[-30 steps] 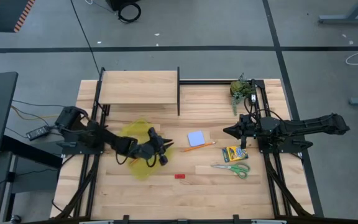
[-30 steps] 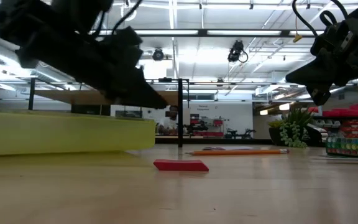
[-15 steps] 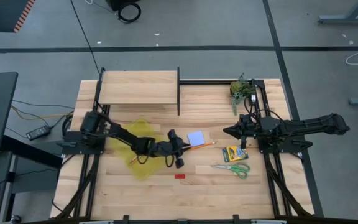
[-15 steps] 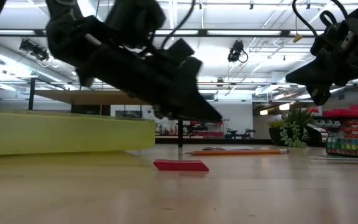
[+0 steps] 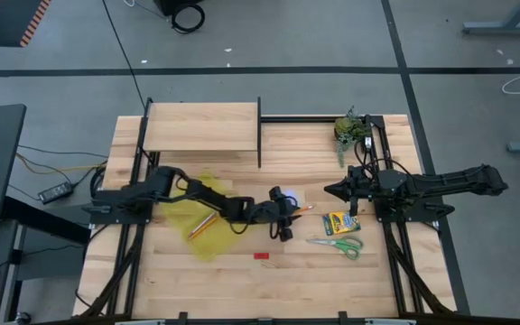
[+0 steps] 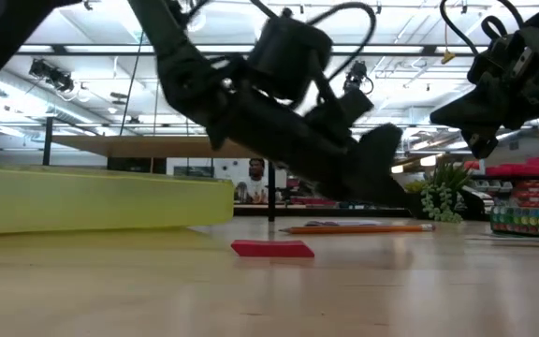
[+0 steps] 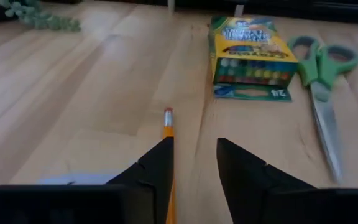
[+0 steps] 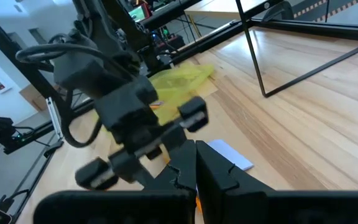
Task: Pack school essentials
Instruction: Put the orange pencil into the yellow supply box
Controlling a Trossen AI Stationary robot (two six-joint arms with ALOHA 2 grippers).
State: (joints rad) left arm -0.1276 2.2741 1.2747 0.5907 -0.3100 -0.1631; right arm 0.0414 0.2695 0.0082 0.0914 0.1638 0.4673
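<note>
Left hand [image 5: 287,215]: stretched out to mid-bench, low over the pencil; fingers [image 7: 157,168] slightly apart, nothing between them, one finger just beside the pencil.
Right hand [image 5: 330,190]: waiting above the right side of the bench, fingers together, nothing held.
Eraser [image 6: 272,248]: red, flat on the bench [image 5: 242,280], nearest the front edge, apart from everything else.
Scissors [image 5: 337,244]: green handles, lying flat right of the eraser, just in front of the crayon box.
Crayon box [image 5: 337,222]: yellow-green, lying flat near the right hand.
Pencil [image 7: 167,127]: orange, lying at mid-bench under the left hand, eraser end toward the crayon box.
Pad [image 8: 229,154]: pale blue, flat, mostly hidden under the left hand in the high view.
Pouch [image 5: 197,194]: yellow, translucent, on the left side under the left arm; a second pencil [image 5: 201,226] lies on it.
Plant [image 5: 350,126]: green leafy clump, far right corner.
Shelf [image 5: 201,126]: wooden board on a dark frame, far left of the bench.
</note>
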